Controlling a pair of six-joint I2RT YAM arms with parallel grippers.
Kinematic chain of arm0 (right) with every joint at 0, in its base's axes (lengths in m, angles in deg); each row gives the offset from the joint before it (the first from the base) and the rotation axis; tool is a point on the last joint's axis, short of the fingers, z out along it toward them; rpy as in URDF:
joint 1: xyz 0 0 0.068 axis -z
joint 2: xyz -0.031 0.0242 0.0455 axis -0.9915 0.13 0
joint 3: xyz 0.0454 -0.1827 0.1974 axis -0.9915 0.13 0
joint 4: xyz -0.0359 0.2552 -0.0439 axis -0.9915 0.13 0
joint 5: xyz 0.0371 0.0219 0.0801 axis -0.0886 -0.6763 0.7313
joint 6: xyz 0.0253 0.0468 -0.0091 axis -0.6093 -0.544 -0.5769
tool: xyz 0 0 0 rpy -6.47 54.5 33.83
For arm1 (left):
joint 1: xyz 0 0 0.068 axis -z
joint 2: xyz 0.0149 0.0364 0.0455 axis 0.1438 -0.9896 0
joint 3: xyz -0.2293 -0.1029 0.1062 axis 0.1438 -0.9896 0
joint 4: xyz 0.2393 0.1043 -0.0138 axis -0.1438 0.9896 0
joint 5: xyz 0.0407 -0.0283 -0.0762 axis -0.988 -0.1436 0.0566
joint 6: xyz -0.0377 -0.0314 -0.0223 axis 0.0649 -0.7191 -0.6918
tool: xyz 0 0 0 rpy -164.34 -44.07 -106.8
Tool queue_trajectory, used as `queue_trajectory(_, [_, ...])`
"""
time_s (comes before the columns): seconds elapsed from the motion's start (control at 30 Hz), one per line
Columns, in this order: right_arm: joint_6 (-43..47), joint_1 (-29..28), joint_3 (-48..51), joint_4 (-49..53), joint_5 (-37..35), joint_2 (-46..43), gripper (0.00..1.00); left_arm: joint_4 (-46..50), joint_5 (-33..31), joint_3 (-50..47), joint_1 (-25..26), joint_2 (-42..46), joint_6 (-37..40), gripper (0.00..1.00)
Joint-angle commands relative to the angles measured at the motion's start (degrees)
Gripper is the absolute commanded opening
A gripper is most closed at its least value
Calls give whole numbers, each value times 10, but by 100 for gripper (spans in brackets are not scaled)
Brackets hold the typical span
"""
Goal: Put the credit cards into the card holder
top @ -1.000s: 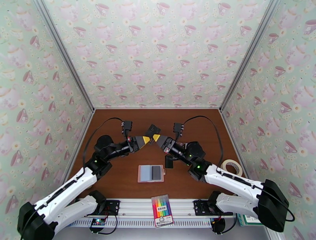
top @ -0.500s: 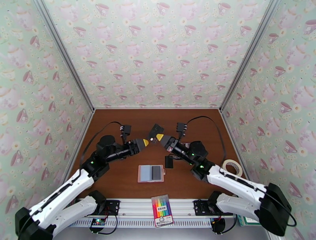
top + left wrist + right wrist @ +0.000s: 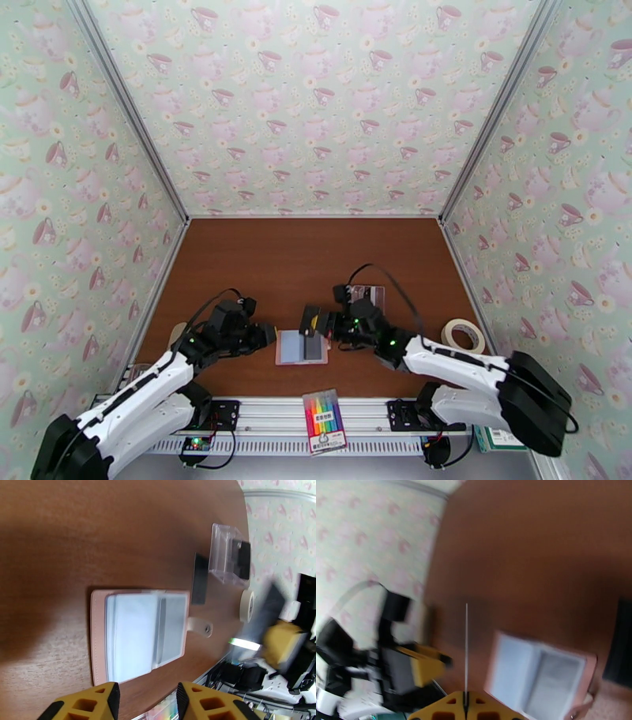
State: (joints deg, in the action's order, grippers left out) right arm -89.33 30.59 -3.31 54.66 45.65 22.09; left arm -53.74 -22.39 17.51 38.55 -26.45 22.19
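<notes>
The card holder [image 3: 294,347] lies open near the table's front edge, a pink wallet [image 3: 138,634] with a blue-grey inside [image 3: 541,677]. My right gripper [image 3: 321,323] hovers just above its right half, shut on a dark credit card [image 3: 308,320] that looks edge-on like a thin line [image 3: 466,645] in the right wrist view. My left gripper [image 3: 266,335] is at the wallet's left edge, open, with nothing between its yellow fingers [image 3: 85,705]. Another black credit card [image 3: 199,578] lies flat on the table beside the wallet.
A clear plastic box [image 3: 368,296] with a dark card inside [image 3: 240,559] stands behind the right arm. A tape roll [image 3: 464,333] lies at the right. A pack of coloured markers [image 3: 324,410] sits on the front rail.
The left gripper let go of the card that both held mid-table. The right gripper carried it toward me to above the wallet, and the left arm drew back to the wallet's left side.
</notes>
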Motion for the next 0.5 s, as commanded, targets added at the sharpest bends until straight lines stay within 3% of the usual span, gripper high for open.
queue_trajectory(0.0, [-6, -8, 2, 2, 8, 26, 0, -22, 9, -15, 11, -12, 12, 41])
queue_trajectory(0.47, [-14, -10, -14, -11, 42, 95, 0, -54, -29, -18, 57, -104, 17, 33])
